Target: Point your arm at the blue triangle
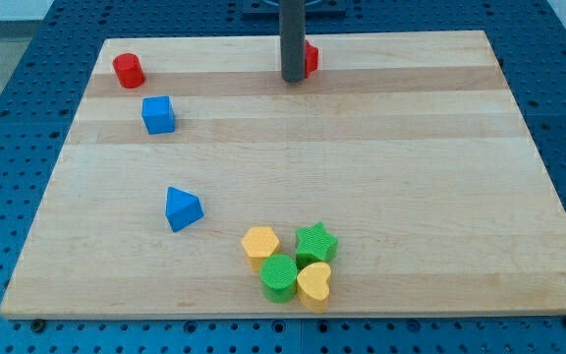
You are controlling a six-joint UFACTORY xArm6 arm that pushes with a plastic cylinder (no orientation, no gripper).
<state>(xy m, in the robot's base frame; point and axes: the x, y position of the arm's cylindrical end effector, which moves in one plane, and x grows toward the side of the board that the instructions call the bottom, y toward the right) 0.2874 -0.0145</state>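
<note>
The blue triangle [182,208] lies on the wooden board [411,147] at the lower left of centre. My tip [293,79] is at the view's top centre, far up and to the right of the blue triangle. It stands right beside a red block [311,58] that the rod partly hides, so its shape cannot be told.
A red cylinder [128,70] sits at the top left, with a blue cube [158,114] below it. Near the bottom edge a cluster holds a yellow hexagon [260,243], a green star [315,242], a green cylinder [279,277] and a yellow heart [313,282].
</note>
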